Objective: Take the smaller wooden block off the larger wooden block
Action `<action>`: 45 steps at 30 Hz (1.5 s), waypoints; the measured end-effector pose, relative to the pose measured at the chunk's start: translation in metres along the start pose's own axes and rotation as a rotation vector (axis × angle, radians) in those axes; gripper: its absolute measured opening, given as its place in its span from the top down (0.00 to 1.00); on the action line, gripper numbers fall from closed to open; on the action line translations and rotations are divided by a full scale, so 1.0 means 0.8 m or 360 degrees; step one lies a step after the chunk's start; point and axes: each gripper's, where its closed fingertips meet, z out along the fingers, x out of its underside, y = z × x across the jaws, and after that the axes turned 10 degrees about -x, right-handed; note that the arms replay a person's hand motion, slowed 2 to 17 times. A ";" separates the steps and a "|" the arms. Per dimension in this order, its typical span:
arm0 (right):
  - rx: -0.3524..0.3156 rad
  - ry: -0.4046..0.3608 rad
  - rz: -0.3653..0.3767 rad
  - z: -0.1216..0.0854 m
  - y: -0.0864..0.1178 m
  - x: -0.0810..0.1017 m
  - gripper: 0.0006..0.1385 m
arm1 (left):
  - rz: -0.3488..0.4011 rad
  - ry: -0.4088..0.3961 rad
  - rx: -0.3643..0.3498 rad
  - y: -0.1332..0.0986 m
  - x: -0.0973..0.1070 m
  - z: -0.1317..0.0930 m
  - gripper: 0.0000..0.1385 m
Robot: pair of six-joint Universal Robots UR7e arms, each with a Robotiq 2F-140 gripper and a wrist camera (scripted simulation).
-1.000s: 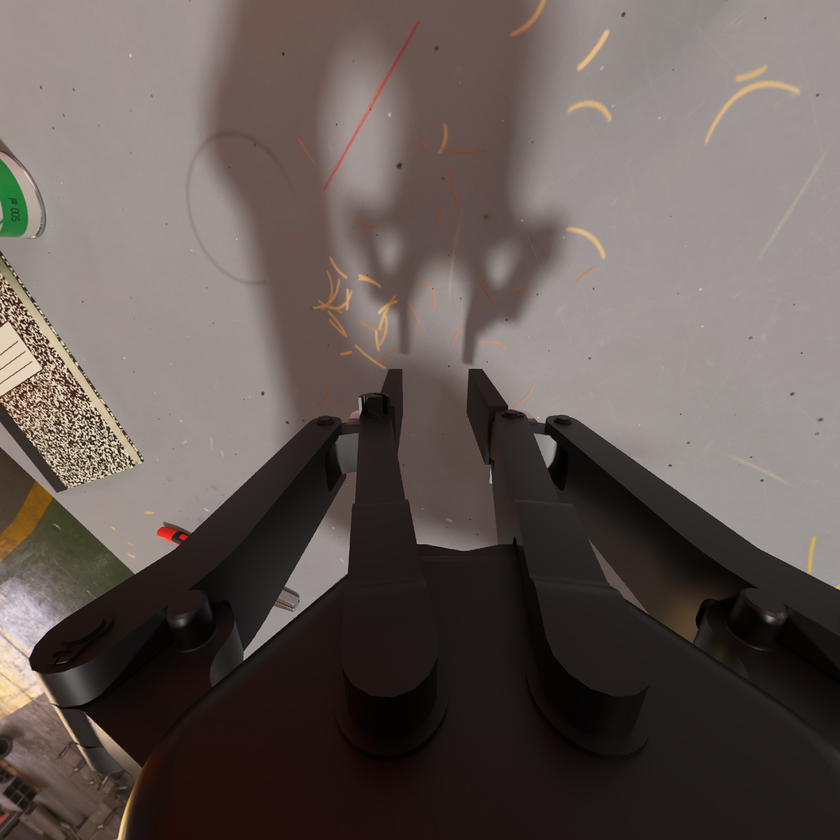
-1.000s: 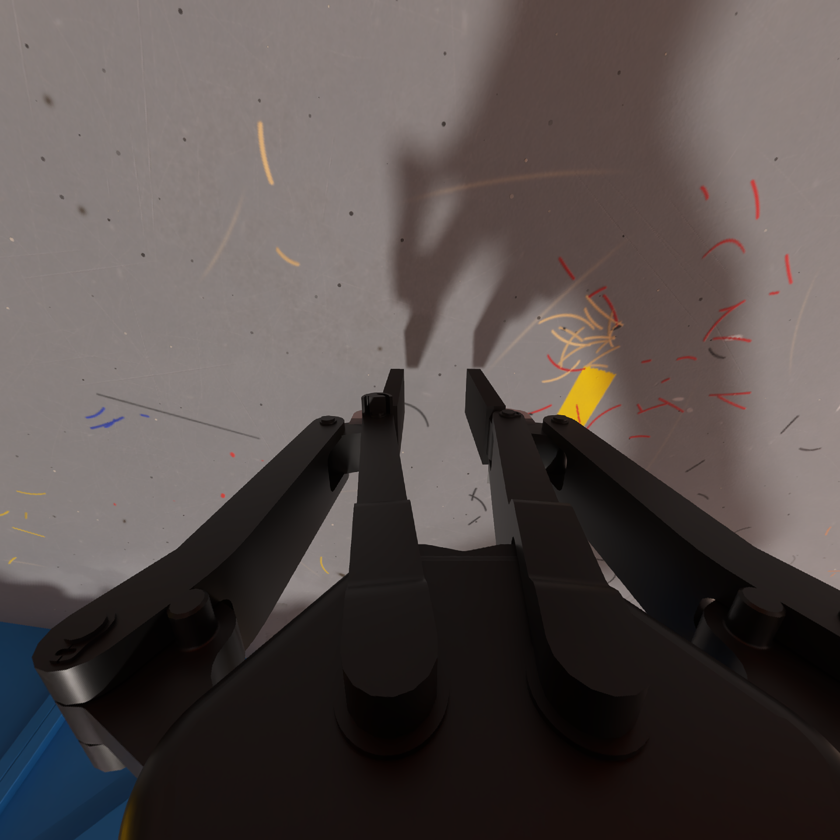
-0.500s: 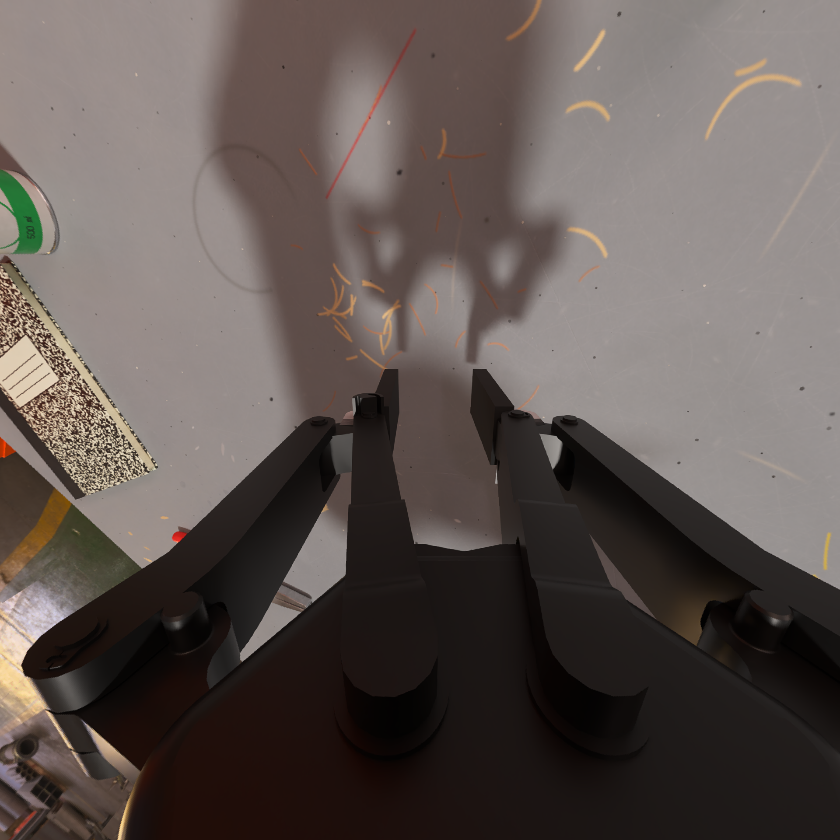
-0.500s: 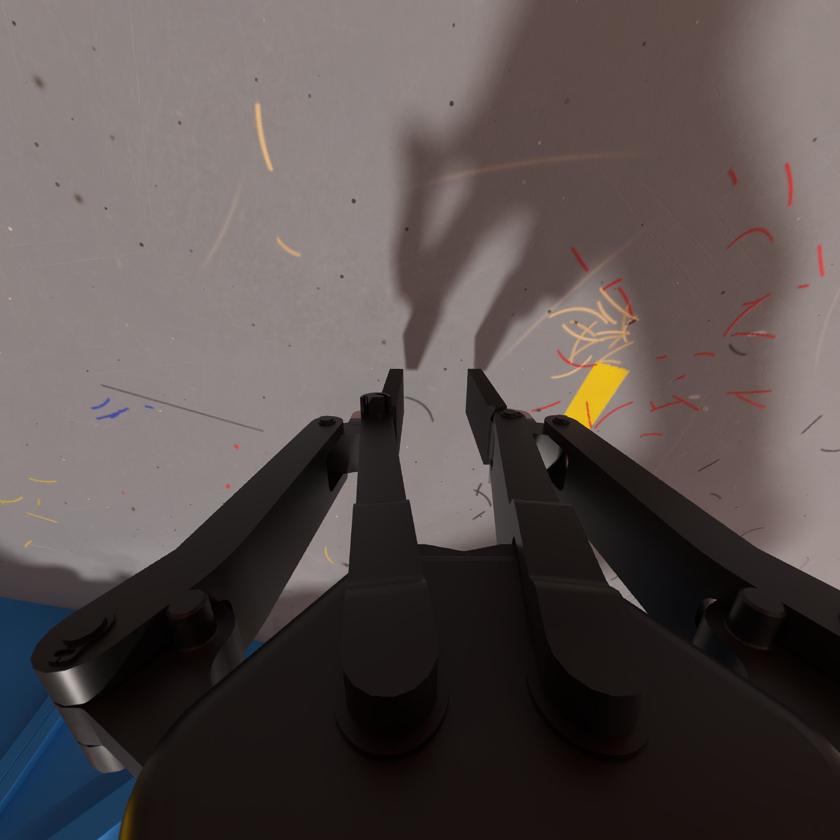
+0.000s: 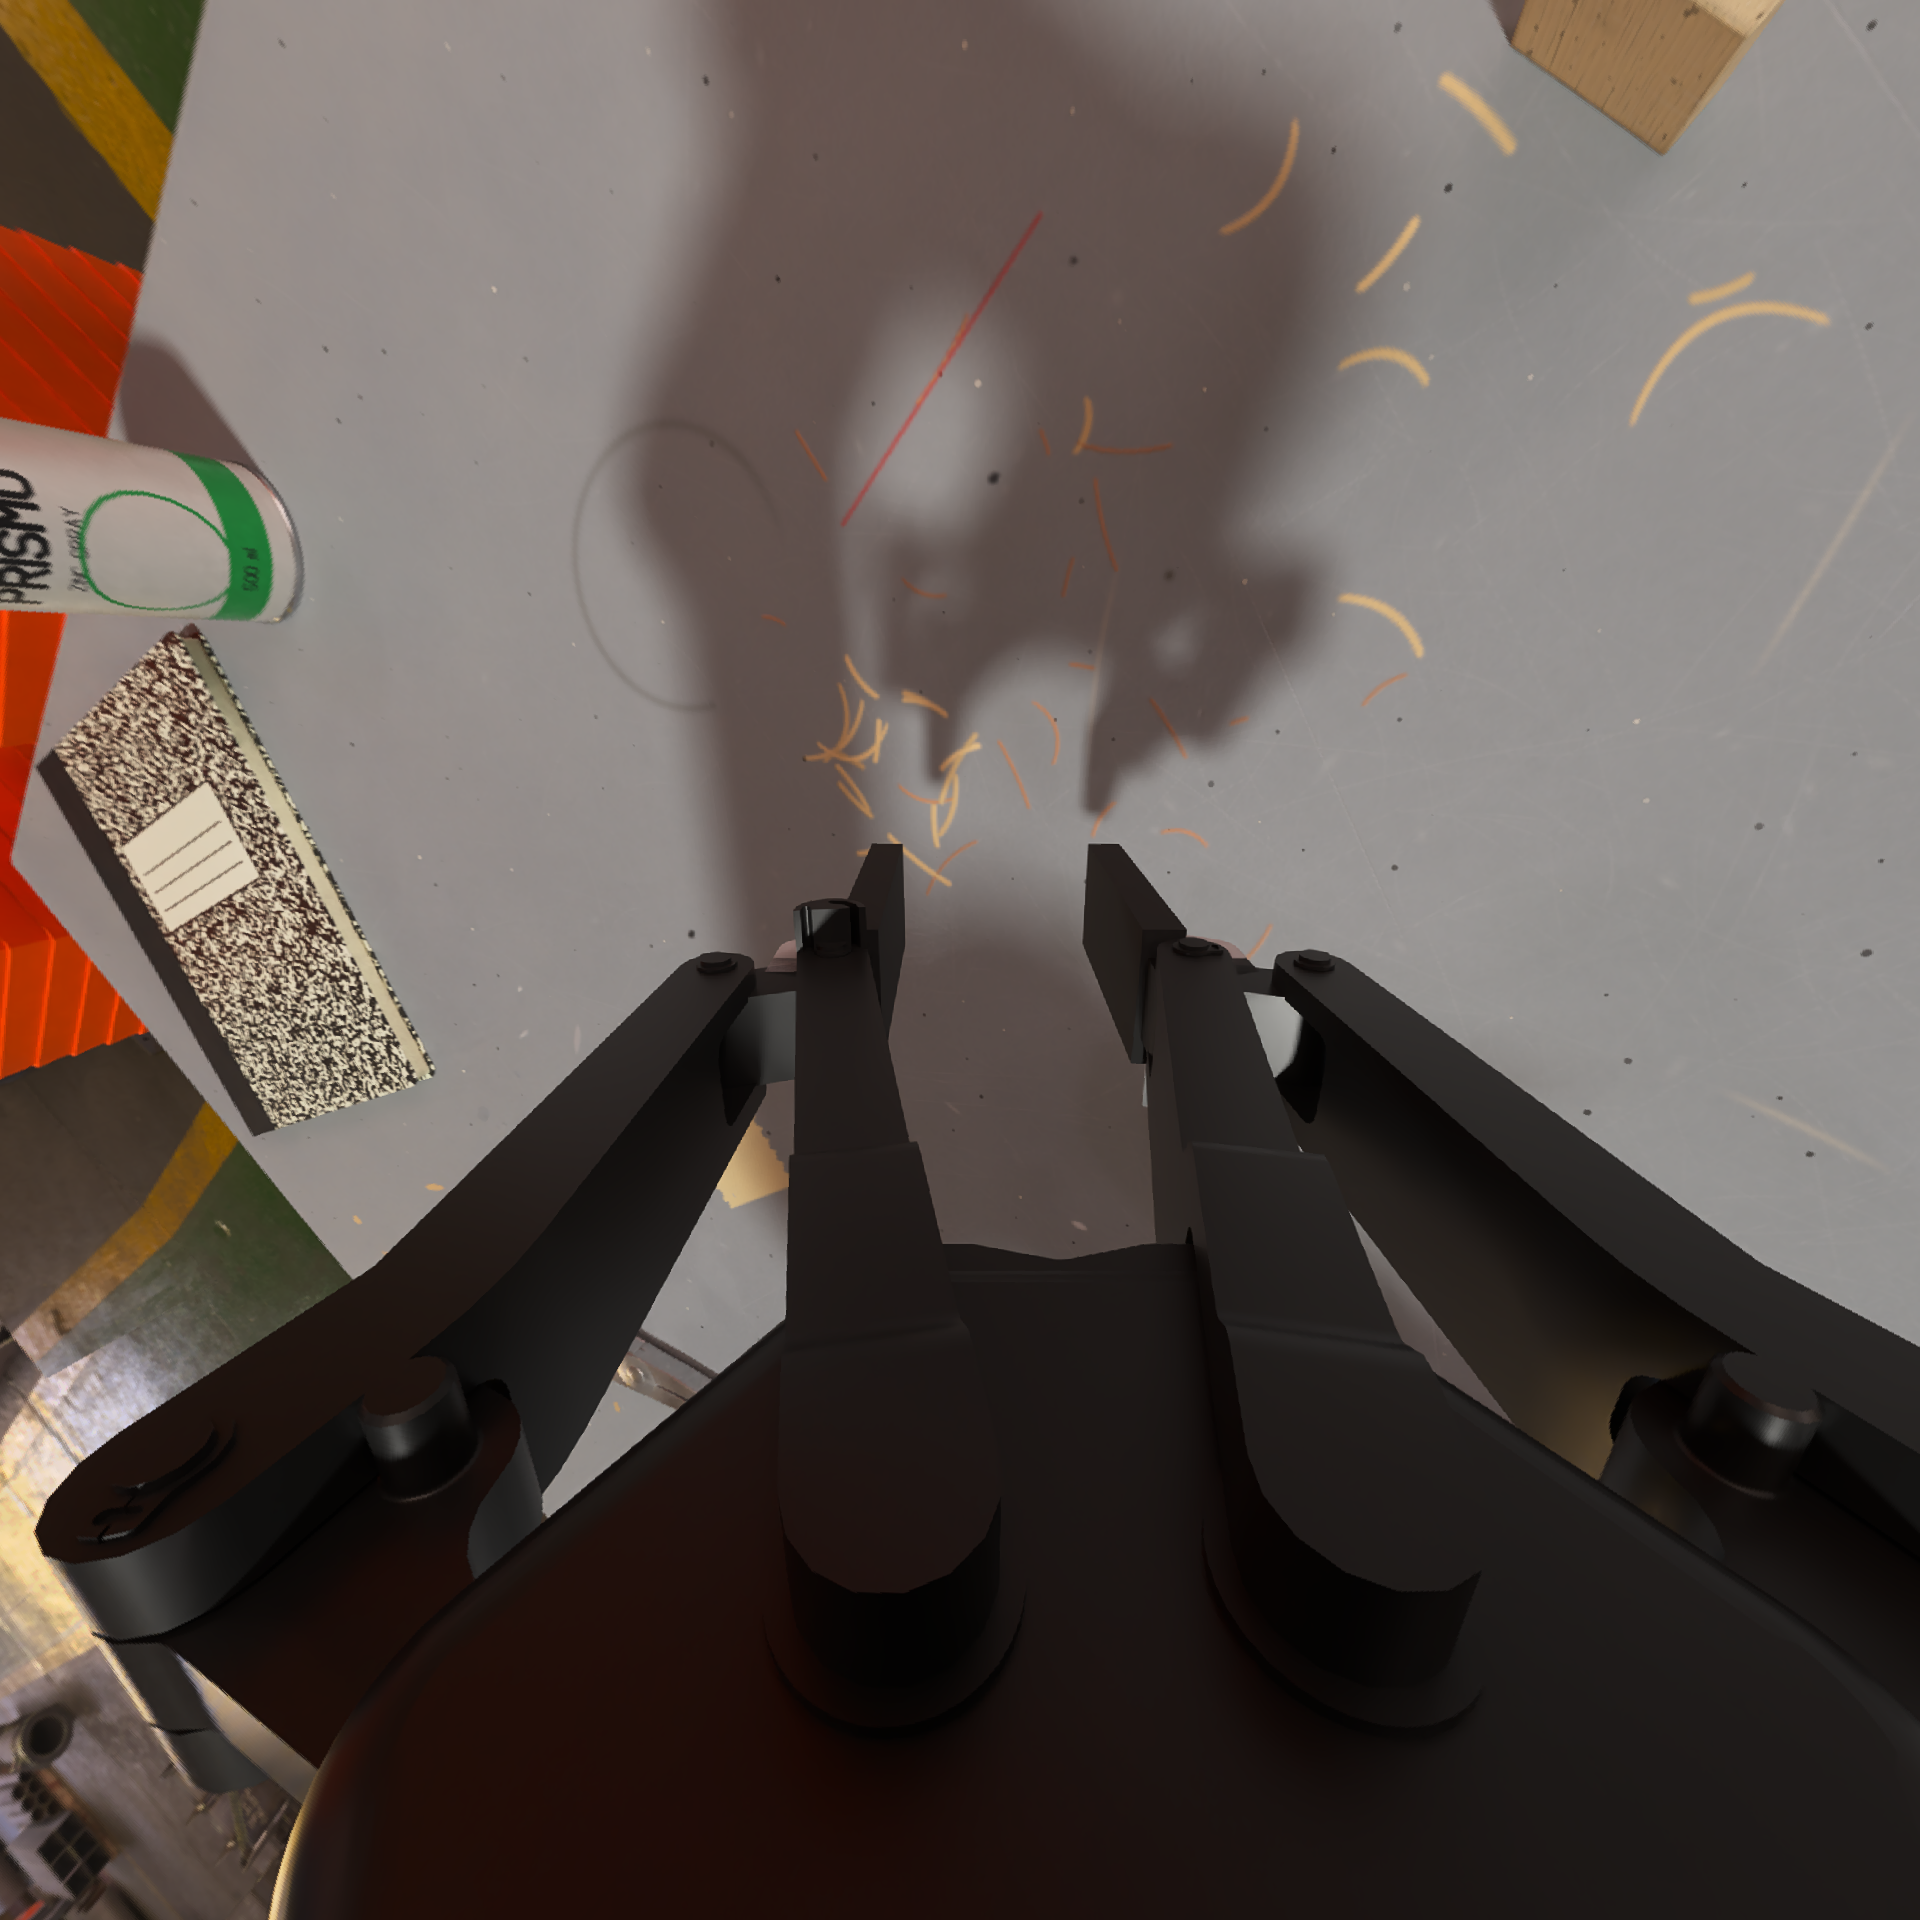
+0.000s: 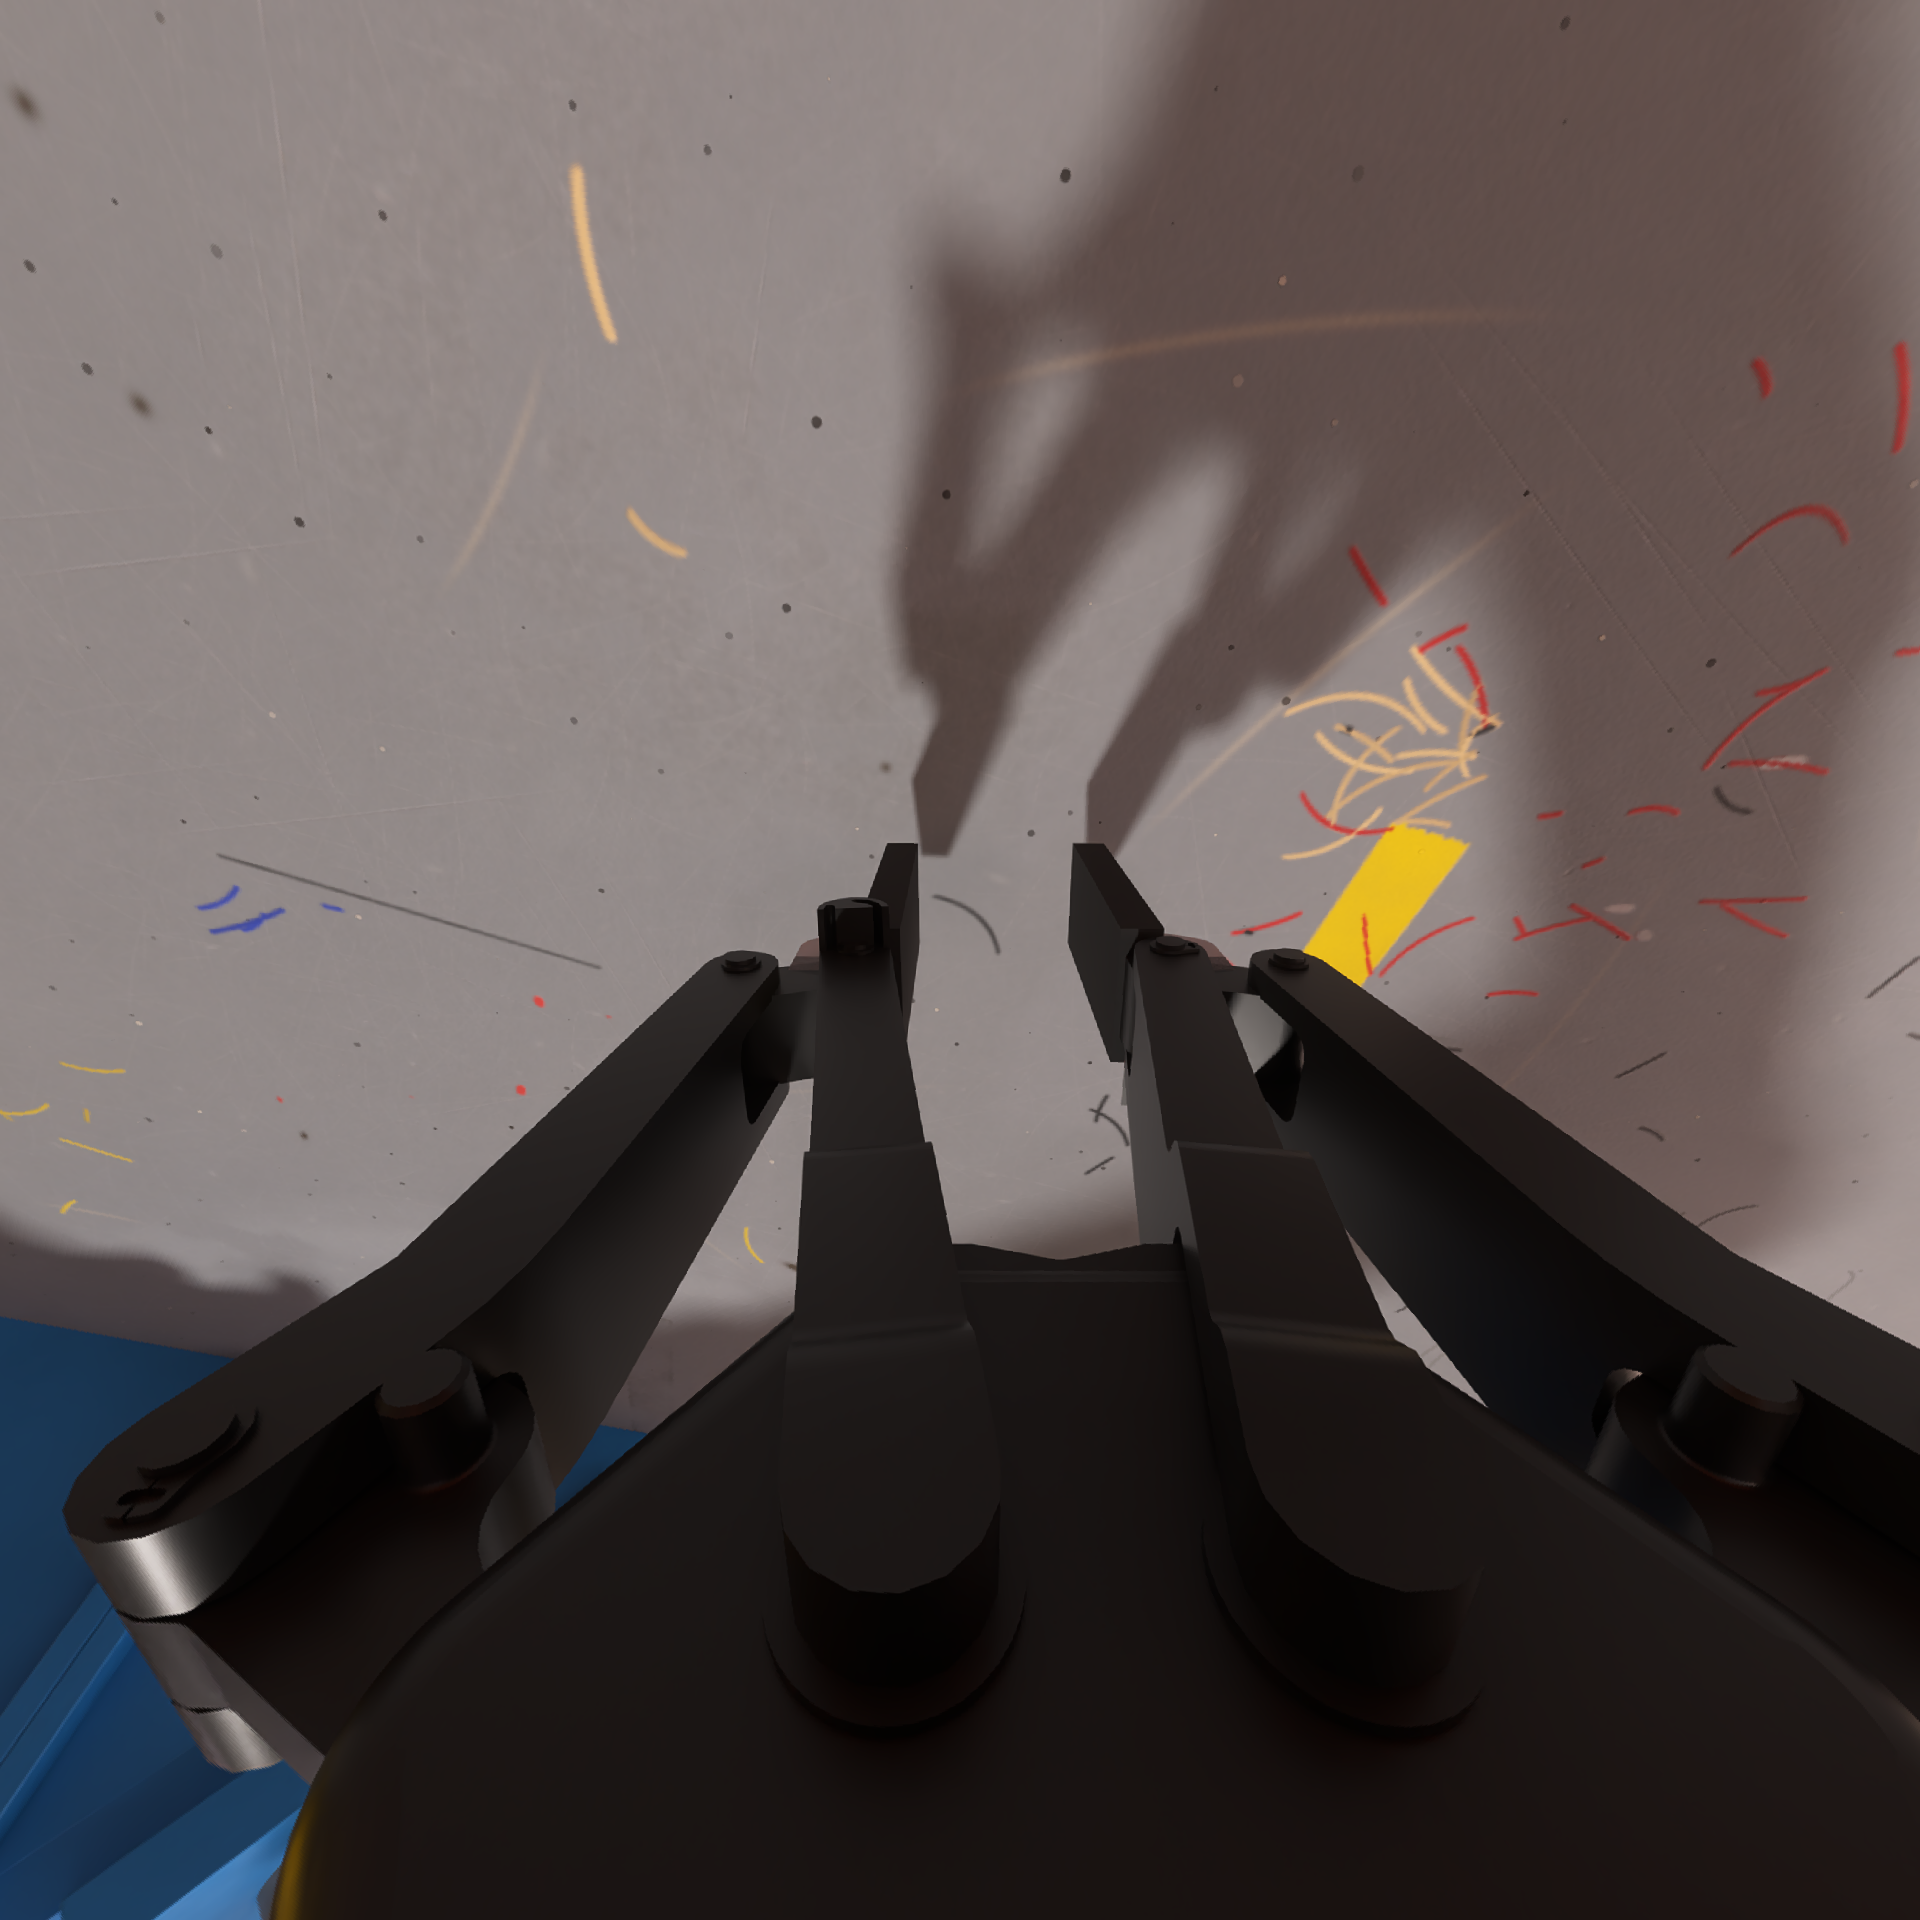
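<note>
A light wooden block (image 5: 1631,57) shows at the top right corner of the left wrist view, cut off by the frame edge; I cannot tell whether it is the smaller or the larger one. My left gripper (image 5: 992,873) is open and empty above the grey table, well short of the block and to its left. My right gripper (image 6: 995,868) is open and empty above bare grey table. No block shows in the right wrist view.
A white and green can (image 5: 156,530) lies at the left, a speckled notebook (image 5: 239,883) just nearer. The table's left edge (image 5: 177,177) borders an orange object (image 5: 47,343). A yellow tape strip (image 6: 1387,899) lies right of my right gripper. A blue bin (image 6: 62,1475) sits at lower left.
The left wrist view has drawn back and risen: the can and notebook moved inward, the table edge and the wooden block came into view. The right gripper shifted only slightly.
</note>
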 end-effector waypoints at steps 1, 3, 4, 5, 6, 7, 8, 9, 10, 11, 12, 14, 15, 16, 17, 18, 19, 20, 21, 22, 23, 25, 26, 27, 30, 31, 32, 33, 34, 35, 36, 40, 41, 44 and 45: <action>0.0003 -0.0002 -0.0003 0.000 0.000 0.000 0.72 | -0.0002 -0.0013 -0.0010 0.002 -0.001 -0.001 0.66; 0.0010 -0.0008 -0.0010 -0.001 0.000 -0.001 0.72 | -0.0006 -0.0037 -0.0032 0.005 -0.003 -0.004 0.66; 0.0013 -0.0012 -0.0013 -0.002 0.000 -0.002 0.72 | -0.0008 -0.0049 -0.0044 0.007 -0.004 -0.006 0.66; 0.0017 -0.0017 -0.0017 -0.002 -0.001 -0.002 0.72 | -0.0010 -0.0059 -0.0057 0.009 -0.004 -0.008 0.65; 0.0020 -0.0022 -0.0020 -0.003 -0.001 -0.003 0.72 | -0.0012 -0.0068 -0.0070 0.011 -0.005 -0.009 0.65; 0.0024 -0.0028 -0.0023 -0.003 -0.001 -0.003 0.72 | -0.0014 -0.0077 -0.0084 0.013 -0.005 -0.011 0.65; 0.0026 -0.0033 -0.0025 -0.004 -0.001 -0.004 0.72 | -0.0015 -0.0085 -0.0100 0.015 -0.005 -0.013 0.65; 0.0029 -0.0039 -0.0027 -0.005 -0.001 -0.004 0.72 | -0.0015 -0.0091 -0.0116 0.017 -0.005 -0.014 0.65; 0.0031 -0.0045 -0.0029 -0.006 -0.001 -0.004 0.72 | -0.0015 -0.0097 -0.0133 0.019 -0.005 -0.016 0.65; 0.0032 -0.0050 -0.0030 -0.006 -0.001 -0.004 0.71 | -0.0014 -0.0102 -0.0150 0.021 -0.005 -0.017 0.65; 0.0033 -0.0054 -0.0030 -0.007 -0.002 -0.004 0.71 | -0.0012 -0.0107 -0.0165 0.022 -0.005 -0.019 0.65; 0.0031 -0.0059 -0.0028 -0.008 -0.002 -0.004 0.71 | -0.0004 -0.0116 -0.0191 0.025 -0.004 -0.022 0.64; 0.0030 -0.0061 -0.0027 -0.008 -0.002 -0.003 0.70 | 0.0000 -0.0120 -0.0203 0.026 -0.004 -0.023 0.64; 0.0028 -0.0065 -0.0026 -0.009 -0.002 -0.003 0.70 | 0.0006 -0.0124 -0.0214 0.027 -0.003 -0.024 0.64; 0.0025 -0.0070 -0.0025 -0.009 -0.002 -0.003 0.70 | 0.0011 -0.0127 -0.0223 0.028 -0.003 -0.026 0.63; 0.0022 -0.0075 -0.0024 -0.010 -0.002 -0.003 0.70 | 0.0017 -0.0131 -0.0231 0.028 -0.003 -0.027 0.63; 0.0019 -0.0081 -0.0022 -0.011 -0.002 -0.003 0.70 | 0.0022 -0.0134 -0.0240 0.028 -0.002 -0.028 0.63; 0.0016 -0.0088 -0.0022 -0.011 -0.002 -0.004 0.70 | 0.0026 -0.0136 -0.0247 0.029 -0.002 -0.029 0.63; 0.0014 -0.0097 -0.0021 -0.012 -0.002 -0.004 0.70 | 0.0028 -0.0137 -0.0255 0.029 -0.001 -0.030 0.62; 0.0011 -0.0106 -0.0020 -0.013 -0.002 -0.005 0.70 | 0.0030 -0.0138 -0.0262 0.029 -0.001 -0.031 0.62; 0.0009 -0.0116 -0.0020 -0.014 -0.002 -0.005 0.70 | 0.0031 -0.0138 -0.0269 0.029 0.000 -0.032 0.62; 0.0006 -0.0135 -0.0018 -0.017 -0.002 -0.005 0.70 | 0.0031 -0.0135 -0.0284 0.030 0.001 -0.034 0.62; 0.0006 -0.0145 -0.0017 -0.018 -0.002 -0.006 0.70 | 0.0031 -0.0133 -0.0291 0.030 0.002 -0.035 0.62; 0.0005 -0.0155 -0.0016 -0.019 -0.002 -0.006 0.70 | 0.0030 -0.0131 -0.0299 0.031 0.002 -0.036 0.62; 0.0006 -0.0184 -0.0014 -0.023 -0.002 -0.006 0.70 | 0.0031 -0.0133 -0.0326 0.033 0.003 -0.040 0.62; 0.0007 -0.0194 -0.0014 -0.025 -0.002 -0.006 0.70 | 0.0031 -0.0135 -0.0336 0.033 0.003 -0.041 0.62; 0.0009 -0.0205 -0.0014 -0.026 -0.002 -0.007 0.70 | 0.0032 -0.0138 -0.0347 0.034 0.003 -0.042 0.62; 0.0011 -0.0216 -0.0014 -0.027 -0.002 -0.007 0.70 | 0.0033 -0.0143 -0.0358 0.035 0.003 -0.044 0.62; 0.0013 -0.0227 -0.0015 -0.029 -0.002 -0.007 0.70 | 0.0034 -0.0149 -0.0369 0.035 0.003 -0.045 0.62; 0.0016 -0.0238 -0.0015 -0.031 -0.002 -0.008 0.70 | 0.0034 -0.0154 -0.0381 0.036 0.003 -0.047 0.62; 0.0020 -0.0249 -0.0016 -0.032 -0.003 -0.008 0.70 | 0.0034 -0.0161 -0.0393 0.037 0.002 -0.049 0.62; 0.0037 -0.0292 -0.0017 -0.038 -0.003 -0.009 0.70 | 0.0027 -0.0193 -0.0442 0.041 0.001 -0.056 0.64; 0.0043 -0.0303 -0.0017 -0.040 -0.003 -0.009 0.70 | 0.0025 -0.0202 -0.0455 0.042 0.001 -0.058 0.64; 0.0063 -0.0336 -0.0017 -0.045 -0.004 -0.009 0.70 | 0.0019 -0.0227 -0.0489 0.045 0.000 -0.064 0.64; 0.0072 -0.0348 -0.0017 -0.047 -0.004 -0.009 0.70 | 0.0016 -0.0235 -0.0496 0.046 0.001 -0.066 0.64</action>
